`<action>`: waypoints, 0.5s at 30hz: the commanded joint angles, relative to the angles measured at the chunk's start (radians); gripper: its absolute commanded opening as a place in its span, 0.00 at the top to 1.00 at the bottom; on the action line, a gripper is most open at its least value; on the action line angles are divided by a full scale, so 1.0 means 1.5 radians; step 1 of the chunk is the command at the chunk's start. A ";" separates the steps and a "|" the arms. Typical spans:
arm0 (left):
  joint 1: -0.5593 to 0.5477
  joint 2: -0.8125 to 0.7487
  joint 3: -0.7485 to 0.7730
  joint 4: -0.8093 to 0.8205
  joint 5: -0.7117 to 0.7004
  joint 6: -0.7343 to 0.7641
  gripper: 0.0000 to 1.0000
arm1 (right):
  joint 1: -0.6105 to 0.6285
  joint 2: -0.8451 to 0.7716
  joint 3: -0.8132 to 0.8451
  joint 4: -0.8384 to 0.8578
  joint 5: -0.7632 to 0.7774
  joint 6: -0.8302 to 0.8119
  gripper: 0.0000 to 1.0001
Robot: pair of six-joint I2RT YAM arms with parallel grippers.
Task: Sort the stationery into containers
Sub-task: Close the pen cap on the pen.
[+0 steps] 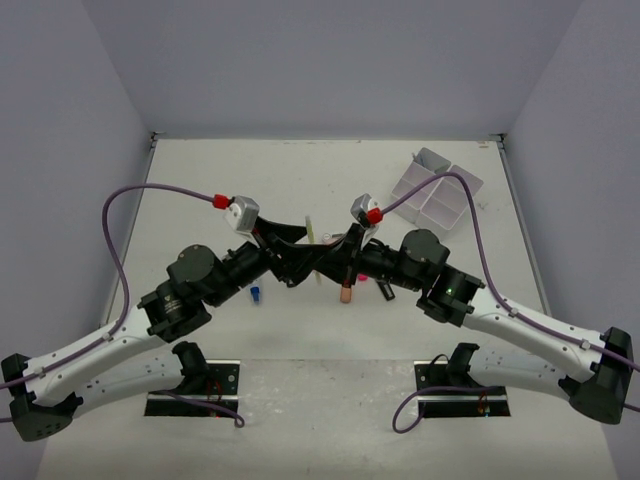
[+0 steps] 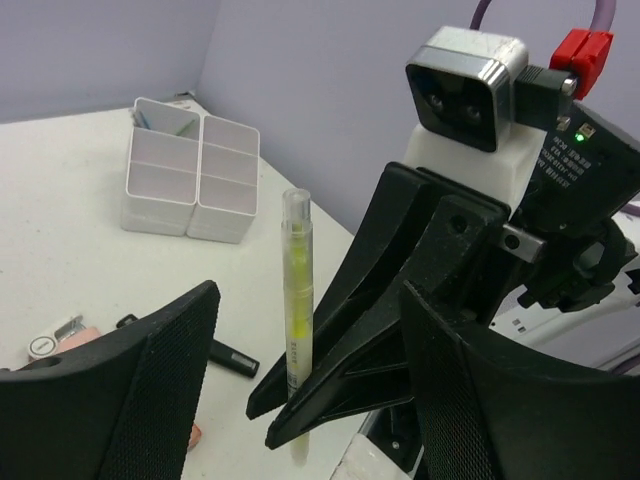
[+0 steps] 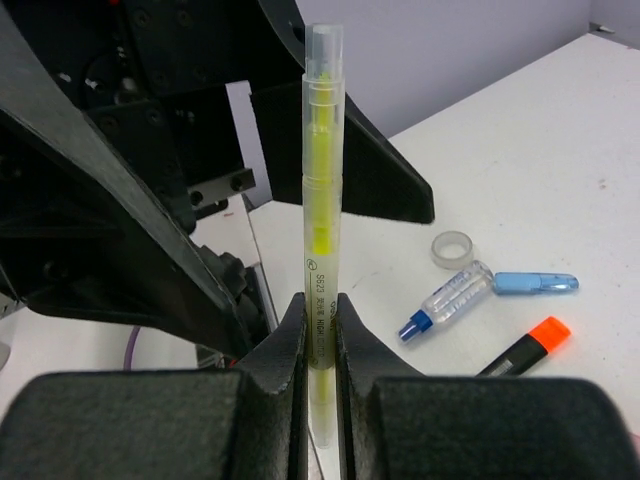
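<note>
The pen [image 3: 322,200] is glossy clear plastic, the table [image 1: 250,180] matt.

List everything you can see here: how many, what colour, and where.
tray: one, white, six compartments, far right of the table
pen: one, clear and yellow, upright in the right hand
tape roll: one, clear, on the table
marker: one, clear with blue cap, beside the tape roll
blue piece: one, blue, by the marker
highlighter: one, black with orange cap, near the marker
arms: two, white and black, meeting mid-table
left hand: one, black, open, by the pen
right hand: one, black, shut on the pen
</note>
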 commanded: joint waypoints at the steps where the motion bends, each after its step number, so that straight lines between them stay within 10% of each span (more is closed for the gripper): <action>1: -0.003 0.003 0.074 -0.047 -0.063 0.041 0.28 | -0.001 0.003 0.010 0.017 -0.012 -0.026 1.00; 8: -0.002 0.044 0.124 -0.076 -0.097 0.063 0.40 | -0.001 -0.008 0.004 0.013 -0.035 -0.029 1.00; 15: -0.002 0.059 0.115 -0.065 -0.077 0.055 0.78 | -0.001 -0.012 0.022 -0.003 -0.031 -0.041 1.00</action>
